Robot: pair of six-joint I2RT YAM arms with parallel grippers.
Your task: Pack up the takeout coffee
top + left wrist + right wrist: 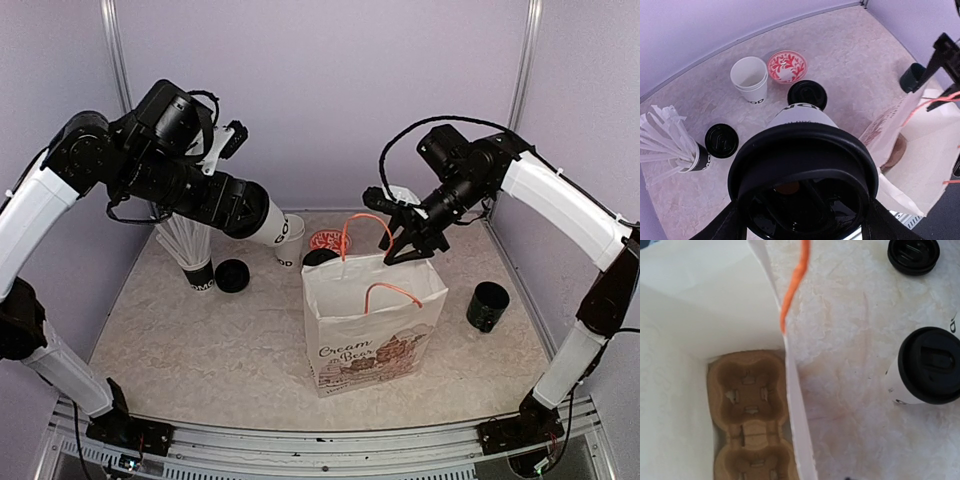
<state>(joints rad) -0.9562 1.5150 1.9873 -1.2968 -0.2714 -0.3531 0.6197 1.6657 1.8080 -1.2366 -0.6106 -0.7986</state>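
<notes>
The left gripper [246, 211] clasps the tilted cup [272, 223] in the air left of the paper bag's [370, 330] wide-open rim, the standing cup [320, 257] sits lidded just behind its rear wall, and the right gripper [399, 248] hovers at that rim, though I cannot tell whether it grips anything.

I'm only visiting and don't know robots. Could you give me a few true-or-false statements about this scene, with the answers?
1. The paper bag already has a coffee inside. False: the cardboard cup carrier at its bottom is empty.
2. The left gripper grips a white cup with a black lid. True.
3. Every cup standing on the table is lidded. False: the open cup has no lid, and a loose lid lies apart from it.
4. Another lidded cup stands on the table just outside the bag. True.
5. The black pot stands beside the cup of straws. False: the pot is right of the bag, the straws far left.
</notes>
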